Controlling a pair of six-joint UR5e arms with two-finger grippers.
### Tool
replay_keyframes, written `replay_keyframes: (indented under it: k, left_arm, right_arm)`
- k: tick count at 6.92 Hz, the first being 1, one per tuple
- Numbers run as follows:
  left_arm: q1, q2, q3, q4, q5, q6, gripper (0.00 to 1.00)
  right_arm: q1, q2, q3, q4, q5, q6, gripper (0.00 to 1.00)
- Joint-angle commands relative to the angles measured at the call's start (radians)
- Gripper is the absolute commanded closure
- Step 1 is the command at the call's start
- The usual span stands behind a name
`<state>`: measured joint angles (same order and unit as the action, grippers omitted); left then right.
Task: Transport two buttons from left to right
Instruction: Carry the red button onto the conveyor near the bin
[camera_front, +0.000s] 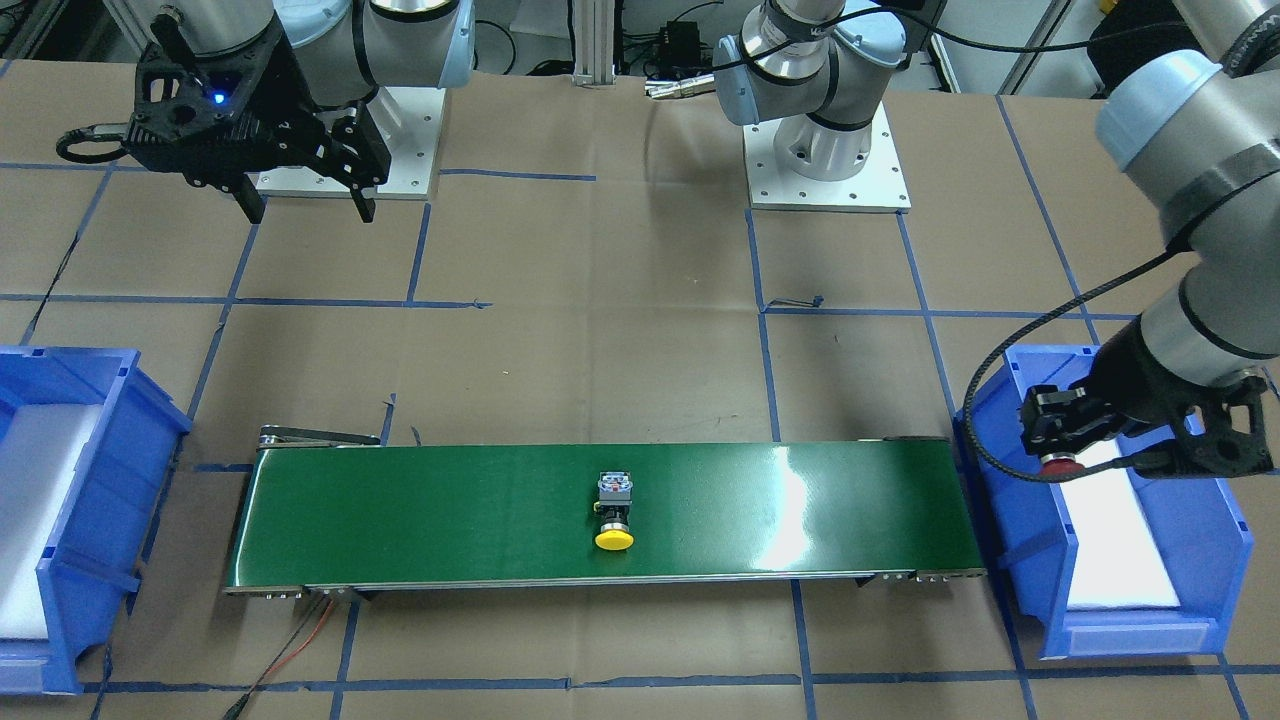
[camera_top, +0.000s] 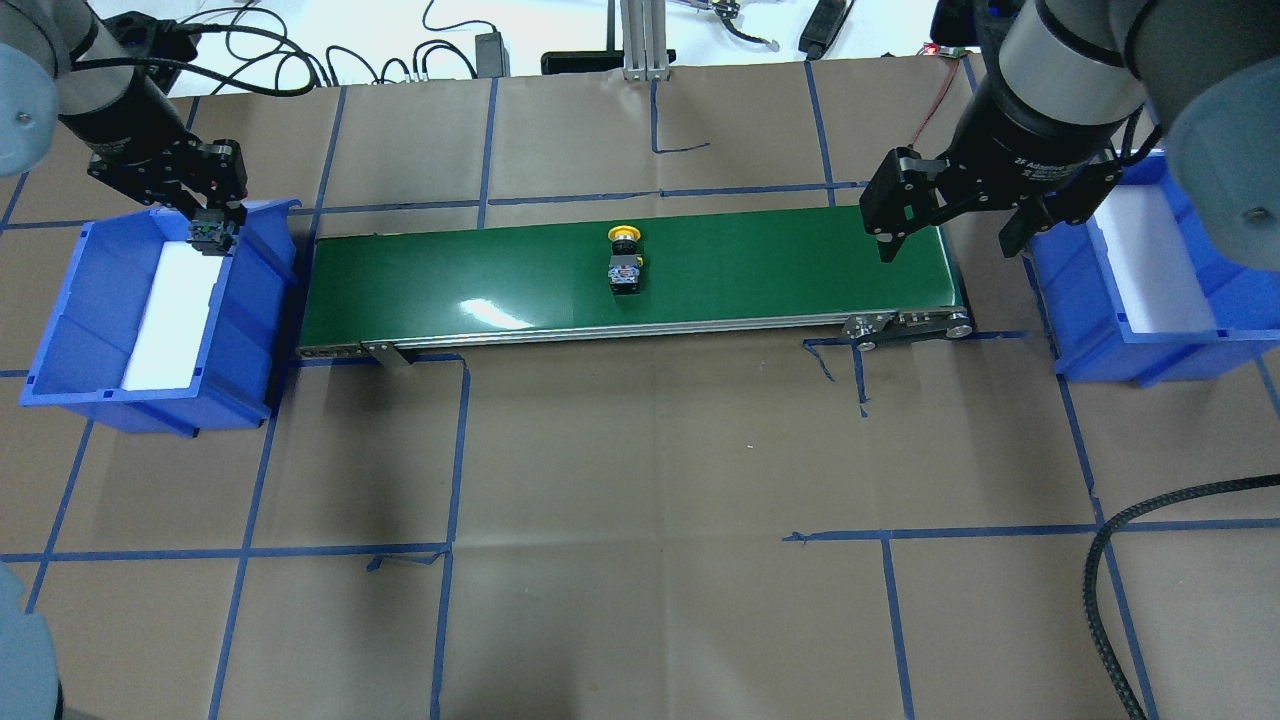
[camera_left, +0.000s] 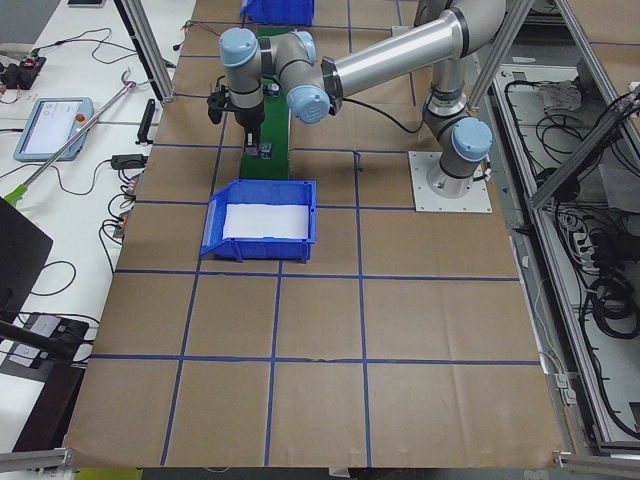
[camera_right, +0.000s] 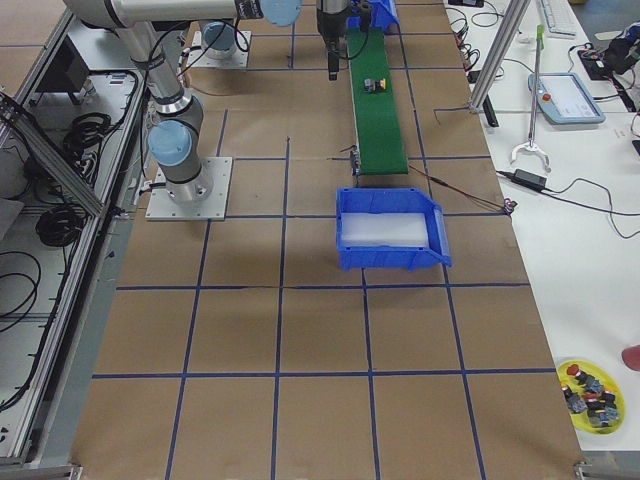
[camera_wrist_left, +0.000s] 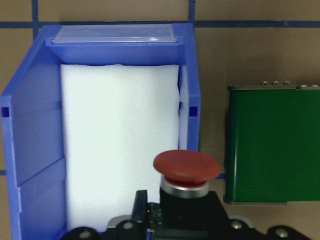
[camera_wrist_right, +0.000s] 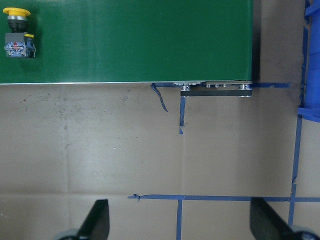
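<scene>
The yellow button (camera_front: 614, 520) lies on its side at the middle of the green conveyor belt (camera_front: 450, 510); it also shows in the overhead view (camera_top: 624, 262) and the right wrist view (camera_wrist_right: 17, 30). My left gripper (camera_front: 1050, 445) is shut on the red button (camera_front: 1058, 462) and holds it above the belt-side end of the left blue bin (camera_front: 1040, 570). The left wrist view shows the red button's cap (camera_wrist_left: 186, 167) over the bin's white foam. My right gripper (camera_top: 950, 225) is open and empty, high above the brown paper beside the belt's right end.
The right blue bin (camera_top: 1100, 350) with white foam stands just past the belt's right end. The left bin (camera_top: 60, 330) holds only foam. Brown paper with blue tape lines covers the table. A black cable (camera_top: 1110, 560) loops at the front right.
</scene>
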<state>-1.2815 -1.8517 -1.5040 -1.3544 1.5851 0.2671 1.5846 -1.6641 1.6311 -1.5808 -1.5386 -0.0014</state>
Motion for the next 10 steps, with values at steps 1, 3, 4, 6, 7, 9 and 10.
replay_keyframes:
  k: [1,3,4,6,7,9,10]
  left_arm:
    - [-0.082,0.008,-0.044,0.015,-0.002,-0.104,0.94]
    - [-0.105,-0.017,-0.061,0.015,-0.004,-0.144,0.94]
    - [-0.105,-0.027,-0.091,0.038,-0.004,-0.147,0.94]
    - [-0.105,-0.067,-0.163,0.211,-0.002,-0.147,0.94]
    - [-0.105,-0.084,-0.189,0.259,-0.002,-0.147,0.93]
    - [-0.105,-0.119,-0.196,0.308,-0.002,-0.147,0.93]
    - [-0.105,-0.127,-0.196,0.320,-0.002,-0.149,0.93]
  right_arm:
    - [0.000,0.003,0.001,0.002,0.000,0.000,0.00]
    - [0.000,0.007,0.004,0.002,0.000,0.001,0.00]
    - [0.000,0.007,0.004,0.002,0.000,0.001,0.00]
    - [0.000,0.006,0.003,0.004,0.000,0.001,0.00]
    - [0.001,0.009,0.006,0.005,0.000,0.001,0.00]
    - [0.002,0.009,0.006,0.004,0.000,0.000,0.00]
    - [0.002,0.009,0.007,0.004,0.000,0.001,0.00]
